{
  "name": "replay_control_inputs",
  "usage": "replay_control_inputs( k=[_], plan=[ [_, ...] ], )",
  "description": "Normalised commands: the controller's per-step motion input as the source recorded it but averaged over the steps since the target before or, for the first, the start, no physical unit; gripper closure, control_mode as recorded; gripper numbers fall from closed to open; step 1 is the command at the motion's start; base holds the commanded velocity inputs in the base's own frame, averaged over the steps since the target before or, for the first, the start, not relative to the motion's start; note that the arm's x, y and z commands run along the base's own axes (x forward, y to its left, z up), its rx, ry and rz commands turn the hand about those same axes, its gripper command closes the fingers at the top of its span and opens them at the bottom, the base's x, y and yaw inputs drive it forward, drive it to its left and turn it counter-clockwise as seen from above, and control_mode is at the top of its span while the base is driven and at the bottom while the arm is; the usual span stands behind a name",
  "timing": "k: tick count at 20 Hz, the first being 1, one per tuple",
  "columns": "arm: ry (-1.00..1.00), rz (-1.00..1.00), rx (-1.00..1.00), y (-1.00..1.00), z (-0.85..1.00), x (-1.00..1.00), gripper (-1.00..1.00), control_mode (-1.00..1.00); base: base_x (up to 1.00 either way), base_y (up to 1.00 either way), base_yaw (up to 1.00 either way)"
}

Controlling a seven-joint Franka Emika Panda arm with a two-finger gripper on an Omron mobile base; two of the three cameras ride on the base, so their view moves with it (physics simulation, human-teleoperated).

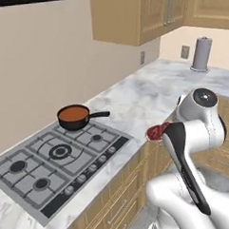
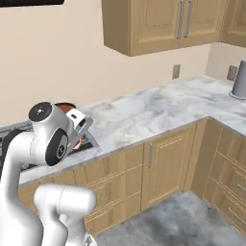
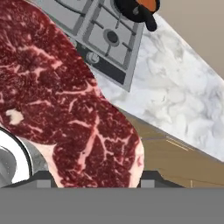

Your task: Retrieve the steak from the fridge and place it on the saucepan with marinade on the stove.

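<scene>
Steak (image 3: 65,96), raw, dark red w/ white marbling, hangs in the gripper (image 3: 94,181): in hand view it runs from 10 o'clock down to 6 o'clock, lower end pinched between the two dark fingertips (image 3: 151,178) at bottom edge. Gripper clenched on the meat. In left base view a bit of steak (image 1: 157,131) pokes out at 9 o'clock of the white wrist, off the counter's front edge, over the cabinet fronts, not touching the worktop.

Saucepan with marinade (image 1: 74,117) sits on the stove (image 1: 25,185) at its far right burner, 10 o'clock of the steak in left base view, well apart from it. Orange-red liquid inside, straight black handle pointing to 3 o'clock. In hand view the pan (image 3: 138,8) shows at 12 o'clock, cut by the top edge, handle tip over the marble.

Stove: grey cooktop, black grates, round knobs along the front. Knob row (image 3: 92,57) visible just past the steak's edge in hand view.

Marble countertop (image 1: 148,93) stretches toward 1 o'clock from the stove. Paper towel roll (image 1: 201,54) stands upright at the far corner, 1 o'clock in left base view. Wood wall cabinets (image 2: 158,24) above, wood base cabinets (image 2: 166,166) below. Right base view: the arm covers most of the stove; the gripper is hard to make out there.
</scene>
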Motion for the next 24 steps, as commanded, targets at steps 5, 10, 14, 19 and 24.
replay_control_inputs(
  k=[5,10,14,19,24],
  plan=[
    [0.00,0.00,0.00,0.00,0.00,0.00,1.00,1.00,0.71,-0.04,0.51],
    [0.00,0.00,0.00,0.00,0.00,0.00,1.00,1.00,0.37,-0.32,0.53],
    [0.00,0.00,0.00,0.00,0.00,0.00,1.00,1.00,0.31,-0.44,0.52],
    [0.00,0.00,0.00,0.00,0.00,0.00,1.00,1.00,0.76,-0.25,0.36],
    [0.00,0.00,0.00,0.00,0.00,0.00,1.00,1.00,0.87,-0.07,0.07]
  ],
)
